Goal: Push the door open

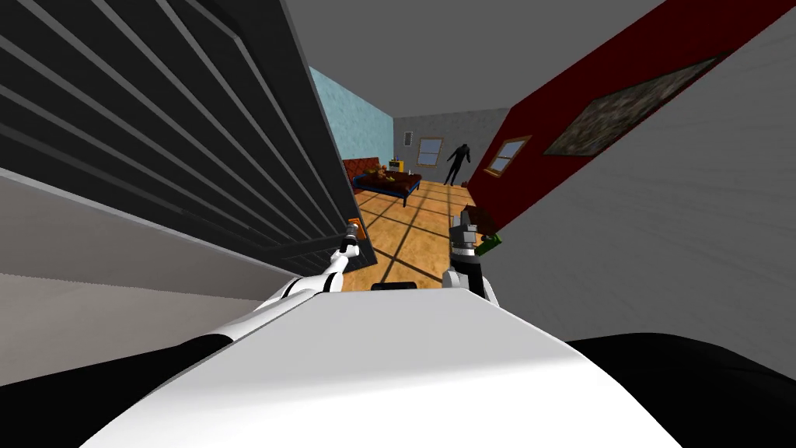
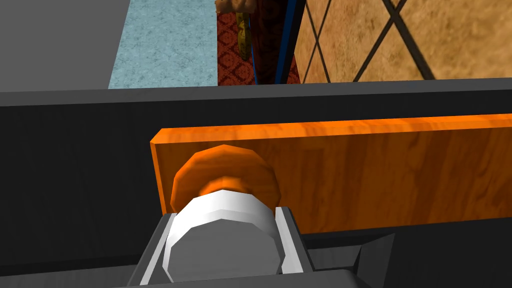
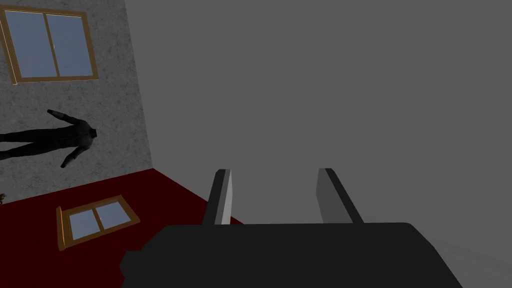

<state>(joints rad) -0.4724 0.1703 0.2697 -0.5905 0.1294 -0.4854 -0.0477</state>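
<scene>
A dark slatted door (image 1: 194, 140) stands ajar on my left, its free edge toward the tiled room beyond. On its face (image 2: 75, 175) sits an orange plate (image 2: 375, 170) carrying a white-grey round knob (image 2: 220, 240) on an orange collar. My left gripper (image 2: 225, 220) is shut on that knob, its fingers (image 2: 287, 235) pressing both sides; in the head view it (image 1: 351, 237) reaches the door's edge. My right gripper (image 1: 466, 225) is raised beside the opening, open (image 3: 274, 172) with nothing between its blades.
Past the gap lies an orange tiled floor (image 1: 412, 225) with a low dark table (image 1: 392, 183), a red sofa (image 1: 361, 167) and a dark human figure (image 1: 457, 162) at the far wall. A dark red wall (image 1: 560, 132) and a grey wall (image 1: 661, 249) close in on the right.
</scene>
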